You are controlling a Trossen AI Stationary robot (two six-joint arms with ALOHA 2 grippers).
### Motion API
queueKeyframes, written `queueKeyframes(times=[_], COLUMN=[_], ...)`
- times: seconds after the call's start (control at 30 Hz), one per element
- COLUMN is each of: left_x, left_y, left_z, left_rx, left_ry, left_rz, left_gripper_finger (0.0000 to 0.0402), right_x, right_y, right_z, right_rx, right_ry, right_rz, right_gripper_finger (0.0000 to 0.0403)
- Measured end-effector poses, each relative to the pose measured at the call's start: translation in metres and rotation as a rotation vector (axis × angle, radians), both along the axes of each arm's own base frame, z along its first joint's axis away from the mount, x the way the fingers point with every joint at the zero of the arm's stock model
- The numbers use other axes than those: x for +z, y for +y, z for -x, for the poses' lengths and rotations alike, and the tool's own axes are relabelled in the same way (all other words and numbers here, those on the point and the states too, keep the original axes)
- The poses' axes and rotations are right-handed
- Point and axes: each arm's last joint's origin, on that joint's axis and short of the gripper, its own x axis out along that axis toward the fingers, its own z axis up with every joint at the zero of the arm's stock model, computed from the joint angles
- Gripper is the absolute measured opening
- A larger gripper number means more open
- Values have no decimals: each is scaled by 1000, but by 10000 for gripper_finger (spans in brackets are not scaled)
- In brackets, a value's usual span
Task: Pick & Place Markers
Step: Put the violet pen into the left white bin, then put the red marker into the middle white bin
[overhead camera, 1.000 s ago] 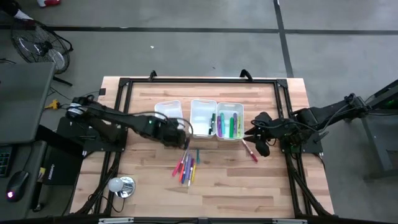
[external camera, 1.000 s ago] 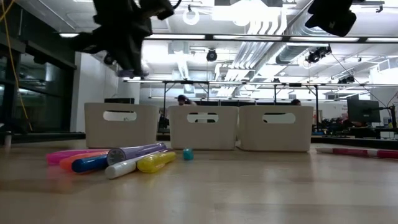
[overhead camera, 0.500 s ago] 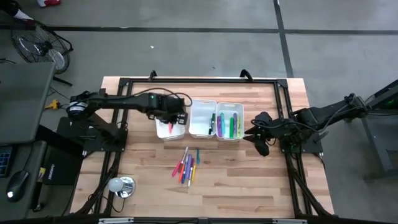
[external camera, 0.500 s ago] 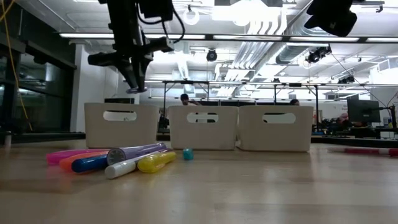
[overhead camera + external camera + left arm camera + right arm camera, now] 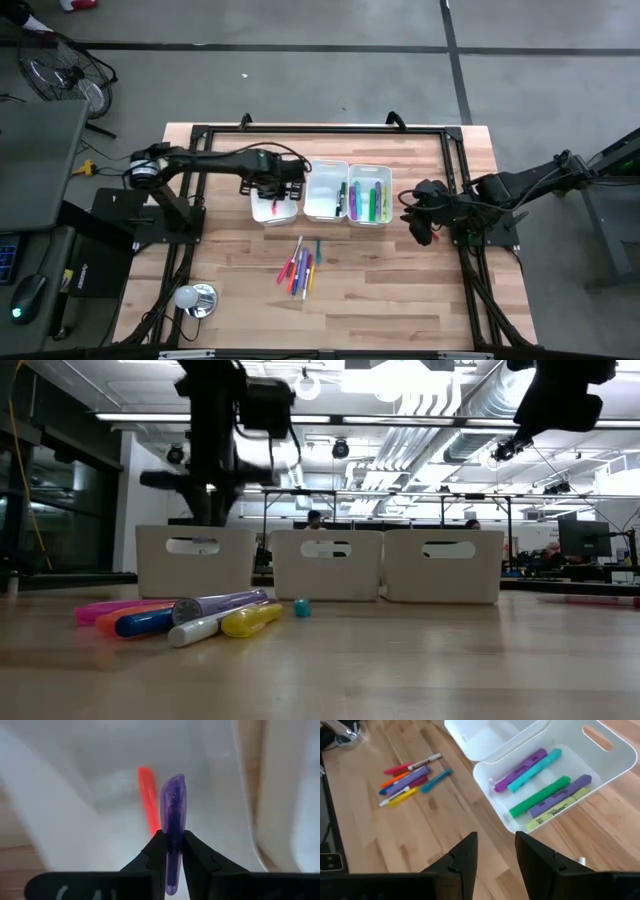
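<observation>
Holding a purple marker point(image 5: 172, 820) between its fingertips, my L gripper point(image 5: 272, 187) sits over the leftmost white bin point(image 5: 262, 214); jaws clamped on the marker's lower half, its rounded end sticking out fwd. Left wrist view: a red marker point(image 5: 148, 800) lies on that bin's floor just beyond the held one. Low view: L arm hangs above the left bin point(image 5: 195, 561), tip hidden behind the bin's wall.

R gripper point(image 5: 420, 226) waits at the table's right side, beside the rightmost bin point(image 5: 367, 220), jaws apart w/ nothing between them; its two dark fingers point(image 5: 462, 857) frame bare tabletop point(image 5: 440, 850) in the right wrist view.

Rightmost bin contents (right wrist view): purple marker point(image 5: 520, 769), teal marker point(image 5: 535, 768), green marker point(image 5: 540, 796), another purple point(image 5: 560, 795), yellow-green point(image 5: 555, 810), all lying roughly parallel. Middle bin point(image 5: 327, 189): two dark markers point(image 5: 341, 197) against its right wall.

Loose pile of markers point(image 5: 298, 268) lies on the table in front of the bins, well apart from both grippers; pink, orange, purple, yellow, blue, white visible, plus a teal one point(image 5: 436, 780) just beside the pile. Low view: same pile point(image 5: 180, 618) in the foreground w/ a small teal cap end point(image 5: 302, 608) near it.
</observation>
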Motion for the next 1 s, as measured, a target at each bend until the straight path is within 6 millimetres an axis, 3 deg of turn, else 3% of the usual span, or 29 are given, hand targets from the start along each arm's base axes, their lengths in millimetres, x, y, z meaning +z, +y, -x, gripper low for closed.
queueKeyframes(times=[0.27, 0.63, 1.0], left_x=[-23, -23, -23], left_y=[7, 8, 8], left_z=[-14, -16, -17], left_rx=[-2, -27, -69], left_ry=[-6, -12, -21], left_rz=[60, 41, 41], left_gripper_finger=[51, 63, 201], right_x=[0, -8, -12], right_y=[0, -4, -17], right_z=[0, 13, 45], right_rx=[3, -40, -144], right_ry=[1, 148, 338], right_rz=[-1, -8, 91], right_gripper_finger=[122, 122, 122])
